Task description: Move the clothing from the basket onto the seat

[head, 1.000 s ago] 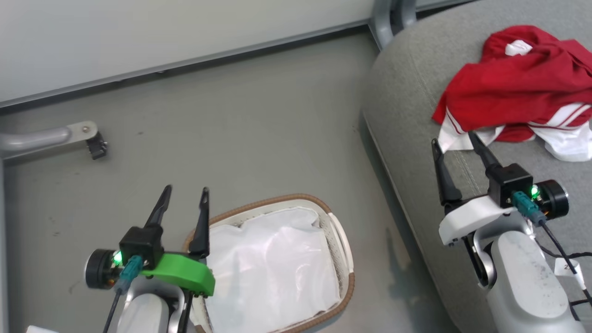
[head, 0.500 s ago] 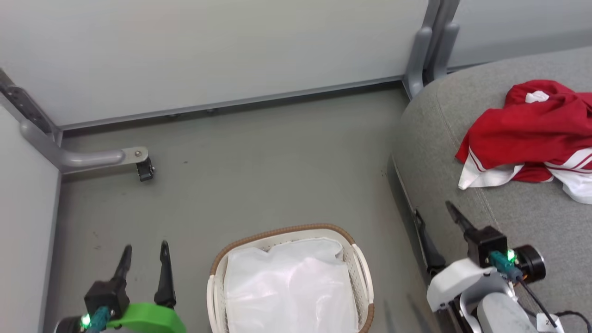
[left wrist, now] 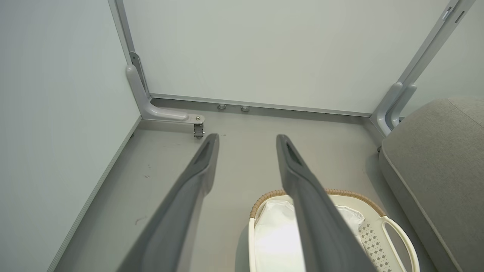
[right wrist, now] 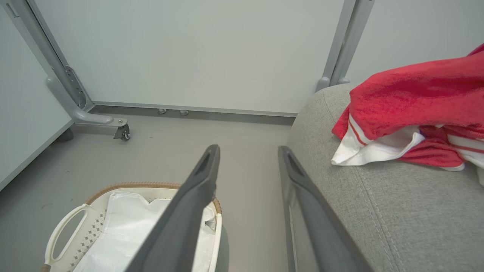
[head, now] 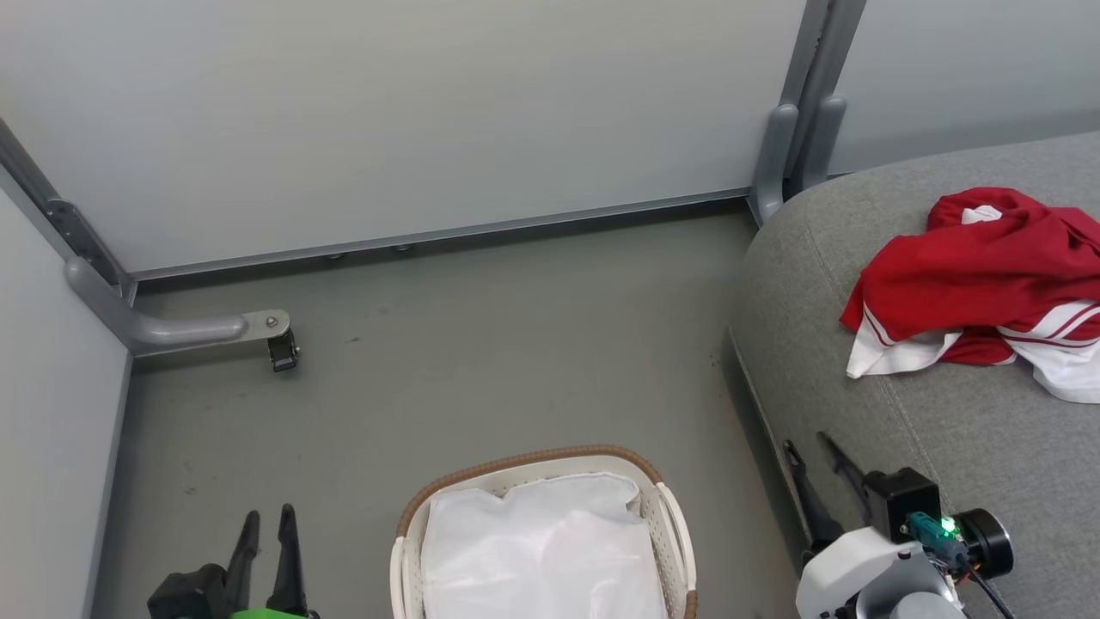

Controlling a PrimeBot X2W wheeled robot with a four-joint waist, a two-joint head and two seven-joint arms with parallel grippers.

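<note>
Bright even light, faint shadows — sharp focus, edges bowed

Right gripper (head: pixel 806 441): two long dark tapered fingers, black block (head: pixel 889 505), white shell (head: pixel 846 563), teal connector (head: pixel 924 526), lit green lamp (head: pixel 948 524), round black cap (head: pixel 988 542). Left gripper (head: pixel 268 512): matching dark fingers, black block, green shell (head: pixel 262 614).

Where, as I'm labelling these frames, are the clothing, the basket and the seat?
clothing (head: pixel 975 262): head view, on the red fabric in the middle of the pile.
basket (head: pixel 533 454): head view, on the far side of the brown woven rim.
seat (head: pixel 962 447): head view, on the bare grey cushion near the clothing.
</note>
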